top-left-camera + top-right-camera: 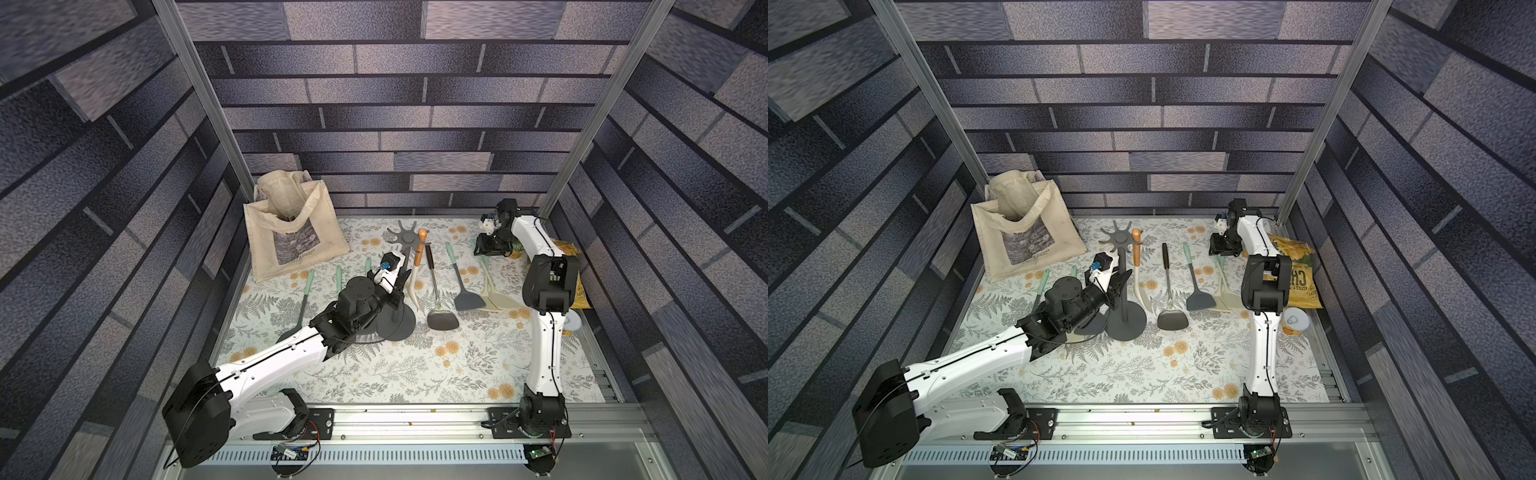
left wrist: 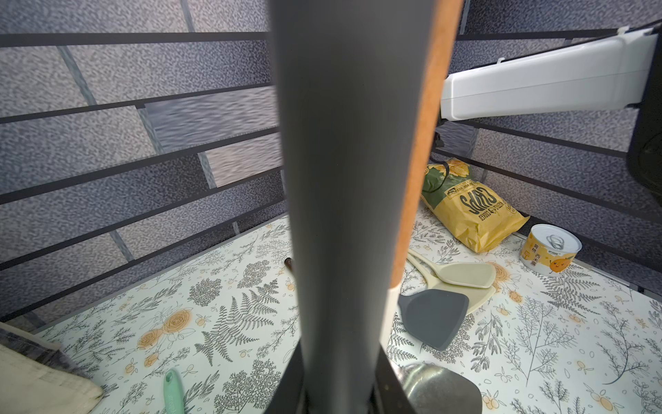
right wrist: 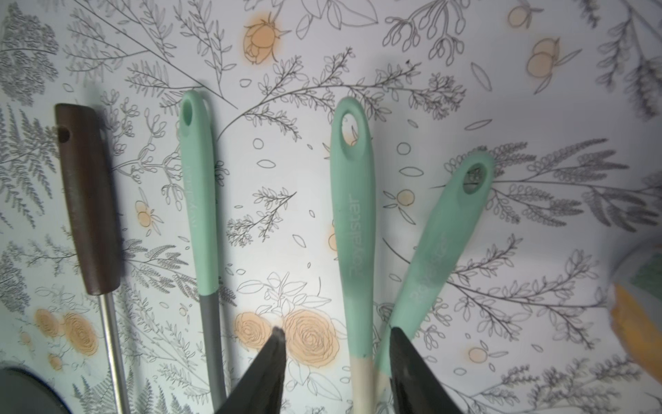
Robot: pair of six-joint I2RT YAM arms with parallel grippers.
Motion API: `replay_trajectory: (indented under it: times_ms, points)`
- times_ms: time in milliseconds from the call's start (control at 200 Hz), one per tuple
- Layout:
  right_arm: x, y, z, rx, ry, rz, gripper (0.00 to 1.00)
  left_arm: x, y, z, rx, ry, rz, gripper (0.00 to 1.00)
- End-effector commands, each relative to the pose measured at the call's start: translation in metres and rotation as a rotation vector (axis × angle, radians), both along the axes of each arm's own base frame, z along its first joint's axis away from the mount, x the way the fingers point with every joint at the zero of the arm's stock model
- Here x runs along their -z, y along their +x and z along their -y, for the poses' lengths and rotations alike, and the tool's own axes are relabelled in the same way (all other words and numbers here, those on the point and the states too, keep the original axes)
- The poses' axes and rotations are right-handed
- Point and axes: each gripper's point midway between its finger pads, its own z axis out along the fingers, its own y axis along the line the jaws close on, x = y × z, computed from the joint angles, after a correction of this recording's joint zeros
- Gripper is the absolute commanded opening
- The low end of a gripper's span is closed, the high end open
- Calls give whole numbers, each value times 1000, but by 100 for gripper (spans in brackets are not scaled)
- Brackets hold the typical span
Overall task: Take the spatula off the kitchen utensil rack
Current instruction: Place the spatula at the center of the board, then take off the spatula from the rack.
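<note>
Though unclear from above — right pincer released over mint handles, left pincer clenched on rack pole

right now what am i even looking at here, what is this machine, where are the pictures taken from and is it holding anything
It is two white and black robot arms fixed at the front of a table with a flowered cover. Two pictures look down from above; the other two come from cameras on the wrists. The left hand is shut on the pole of the kitchen utensil rack, where an orange-handled spatula hangs. The right hand is open over mint-handled spatulas lying flat, holding nothing. Also there: a metal turner, a tote bag, a chips bag and a can.
</note>
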Motion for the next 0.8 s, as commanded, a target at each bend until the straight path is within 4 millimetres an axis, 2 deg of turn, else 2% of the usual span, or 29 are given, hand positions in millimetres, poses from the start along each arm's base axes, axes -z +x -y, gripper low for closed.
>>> replay_trajectory:
  times_ms: [0,35,50,60,65,135,220,321,441,541,576,591,796]
  points:
    - [-92,0,-14,-37,92,243,49,45,-3,-1,8,153,-78,15]
    - [-104,-7,-22,-56,140,279,49,45,-3,-1,9,150,-79,15]
    - [-123,-11,-26,-68,160,331,49,44,-3,-1,10,148,-79,15]
    - [-128,-14,-29,-75,177,345,48,44,-3,-1,9,148,-78,15]
    - [-125,-14,-30,-77,186,342,48,44,-3,-1,10,147,-79,15]
    - [-154,-33,-48,-125,297,441,48,44,-3,0,14,138,-78,15]
    - [-179,-58,-70,-208,415,558,48,44,-1,0,17,135,-83,15]
    - [-207,-93,-98,-342,538,691,48,44,-1,-1,22,131,-88,15]
    - [-227,-130,-125,-456,610,812,48,44,0,-1,25,123,-95,15]
    - [-237,-154,-148,-530,639,878,49,42,1,0,33,106,-95,15]
    - [-246,-162,-157,-558,651,911,49,42,1,-1,34,100,-97,15]
    - [-237,-166,-160,-562,659,895,49,42,1,0,36,99,-99,15]
    - [-253,-192,-189,-623,714,998,48,39,1,-2,42,88,-96,15]
